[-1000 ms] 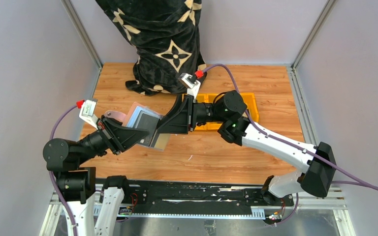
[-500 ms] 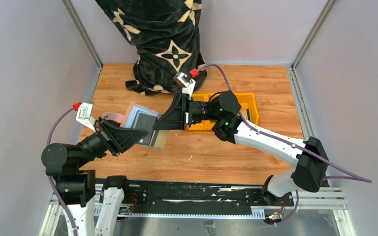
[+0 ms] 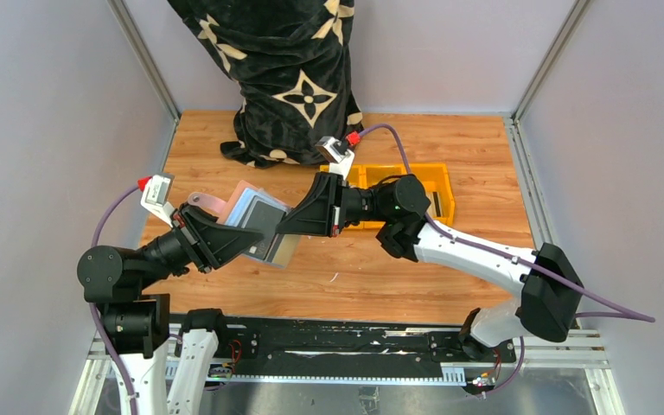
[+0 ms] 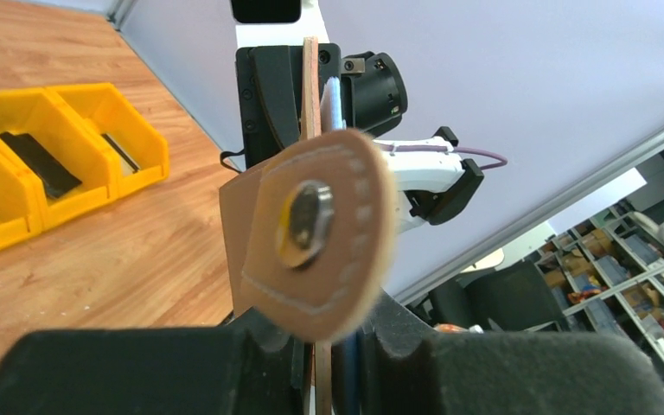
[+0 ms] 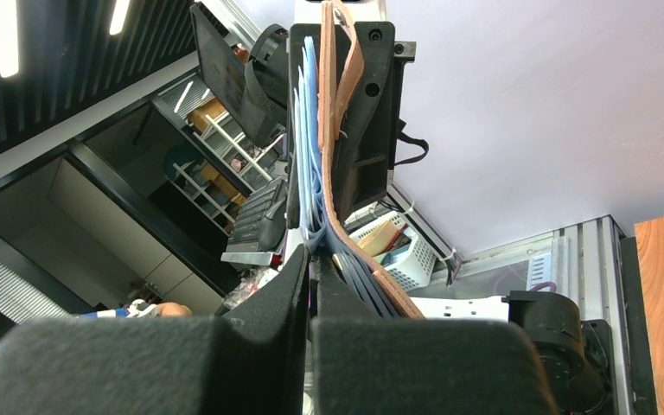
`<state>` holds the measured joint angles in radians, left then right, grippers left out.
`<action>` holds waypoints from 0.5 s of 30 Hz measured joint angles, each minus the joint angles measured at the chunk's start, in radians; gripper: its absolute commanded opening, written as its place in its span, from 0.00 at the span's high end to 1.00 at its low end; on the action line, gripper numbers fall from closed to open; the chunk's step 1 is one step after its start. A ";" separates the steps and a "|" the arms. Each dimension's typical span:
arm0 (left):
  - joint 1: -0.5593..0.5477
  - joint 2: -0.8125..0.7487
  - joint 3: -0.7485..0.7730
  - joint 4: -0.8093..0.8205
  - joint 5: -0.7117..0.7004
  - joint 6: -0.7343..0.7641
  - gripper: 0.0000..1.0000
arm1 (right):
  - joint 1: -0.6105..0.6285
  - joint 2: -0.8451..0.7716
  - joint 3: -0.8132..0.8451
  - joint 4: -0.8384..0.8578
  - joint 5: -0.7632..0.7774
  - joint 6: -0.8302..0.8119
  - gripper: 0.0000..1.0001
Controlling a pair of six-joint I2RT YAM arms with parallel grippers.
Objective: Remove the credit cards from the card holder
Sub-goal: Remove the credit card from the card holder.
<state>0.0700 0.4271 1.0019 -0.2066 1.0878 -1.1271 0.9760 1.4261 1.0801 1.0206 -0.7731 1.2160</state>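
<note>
Gripped the card holder [image 4: 311, 238] in the left pincer [image 3: 229, 238], closed firmly on the leather and held clear above the wooden bench [image 3: 398, 277]. Turned the holder's rounded brown flap, with its metal stud [image 4: 304, 223], straight toward the left wrist camera. Met it from the opposite side with the right pincer [image 3: 287, 226], clamped shut on the edges of the credit cards [image 3: 259, 216]. Showed those cards fanned out from the holder in the overhead view: pink farthest back, then pale blue, then grey, with gold-tan nearest the arm bases. Showed them edge-on in the right wrist view, pale blue sheets stacked just beside the brown leather and running down between the right fingers [image 5: 181, 363]. Reached with the right arm across the left end of a yellow bin [image 3: 439, 183] resting on the bench, a flat black item [image 4: 39, 164] lying in one compartment. Hung a black patterned cloth [image 3: 285, 69] at the far edge.
</note>
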 measured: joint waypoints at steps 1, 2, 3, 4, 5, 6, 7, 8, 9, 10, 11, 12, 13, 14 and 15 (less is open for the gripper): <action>0.000 0.002 0.000 0.000 0.001 -0.003 0.88 | 0.000 -0.006 -0.013 0.010 0.007 0.000 1.00; 0.000 0.004 0.000 -0.003 0.003 -0.006 0.91 | 0.000 -0.012 -0.026 0.023 0.014 0.000 1.00; 0.000 0.005 0.000 -0.005 0.004 -0.008 0.92 | 0.001 -0.015 -0.033 0.031 0.017 0.000 1.00; 0.000 0.008 0.000 -0.007 0.006 -0.011 0.93 | 0.001 -0.017 -0.040 0.039 0.021 0.000 1.00; 0.000 0.010 0.000 -0.009 0.008 -0.011 0.93 | 0.001 -0.018 -0.045 0.046 0.025 0.000 1.00; -0.001 0.011 0.000 -0.012 0.010 -0.011 0.93 | 0.002 -0.018 -0.052 0.055 0.030 0.000 1.00; 0.000 0.012 0.000 -0.016 0.010 -0.011 0.93 | 0.003 -0.019 -0.057 0.061 0.035 0.001 1.00; 0.000 0.014 0.000 -0.017 0.010 -0.011 0.93 | 0.003 -0.021 -0.060 0.065 0.038 0.001 1.00; -0.001 0.015 0.000 -0.018 0.011 -0.011 0.93 | 0.003 -0.023 -0.064 0.068 0.041 0.000 1.00; -0.002 0.016 0.000 -0.018 0.012 -0.011 0.93 | 0.003 -0.024 -0.066 0.070 0.042 0.000 1.00; -0.002 0.016 0.000 -0.018 0.013 -0.011 0.92 | 0.004 -0.025 -0.070 0.072 0.043 0.001 1.00; -0.002 0.016 0.000 -0.019 0.013 -0.011 0.92 | 0.004 -0.027 -0.074 0.074 0.043 0.001 1.00; -0.002 0.016 0.000 -0.020 0.016 -0.011 0.91 | 0.004 -0.031 -0.080 0.078 0.045 0.000 1.00; -0.002 0.016 0.000 -0.020 0.016 -0.011 0.91 | 0.003 -0.036 -0.085 0.080 0.045 0.000 1.00; -0.002 0.016 0.001 -0.019 0.015 -0.011 0.91 | 0.003 -0.042 -0.090 0.081 0.045 0.000 1.00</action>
<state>0.0685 0.4435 1.0027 -0.2253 1.1027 -1.1381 0.9794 1.3842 0.9897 1.1019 -0.7284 1.2163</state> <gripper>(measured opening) 0.123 0.004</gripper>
